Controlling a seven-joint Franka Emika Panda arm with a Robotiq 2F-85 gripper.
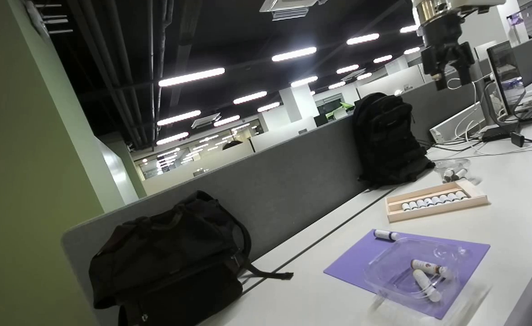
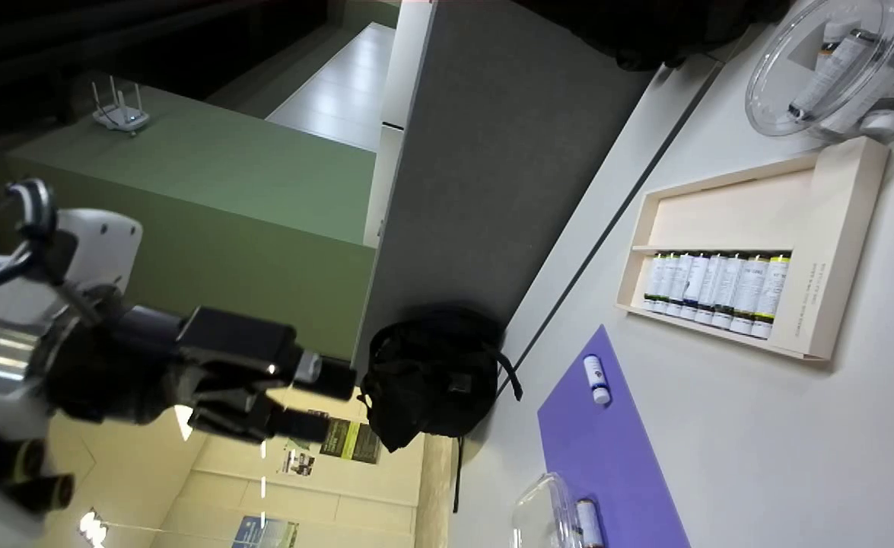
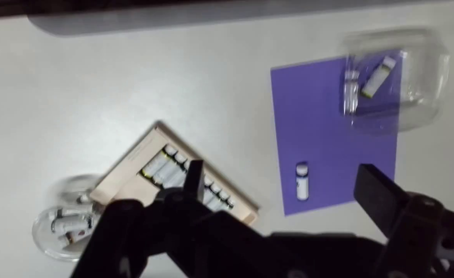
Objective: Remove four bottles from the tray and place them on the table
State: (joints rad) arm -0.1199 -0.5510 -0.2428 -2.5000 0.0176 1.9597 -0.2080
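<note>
The pale wooden tray (image 1: 438, 211) lies on the white table (image 1: 505, 226); it also shows in an exterior view (image 2: 743, 205) and in the wrist view (image 3: 134, 164). Several white-labelled bottles (image 2: 713, 285) lie in a row in one compartment of it; the other compartment is bare. One loose bottle (image 3: 302, 185) lies on the purple mat (image 3: 308, 116). Two more bottles (image 1: 425, 285) lie at the clear square container on the mat. My gripper (image 1: 453, 81) is open and empty, high above the table; it also shows in an exterior view (image 2: 334, 403) and the wrist view (image 3: 279, 177). Its left finger hides some tray bottles.
A clear round container (image 2: 755, 106) with several bottles stands beside the tray. The clear square container (image 3: 424, 88) overhangs the mat. Black backpacks (image 1: 170, 258) (image 1: 388, 140) stand against the grey partition (image 1: 302, 167). A laptop (image 1: 508, 81) and cables are farther along the table.
</note>
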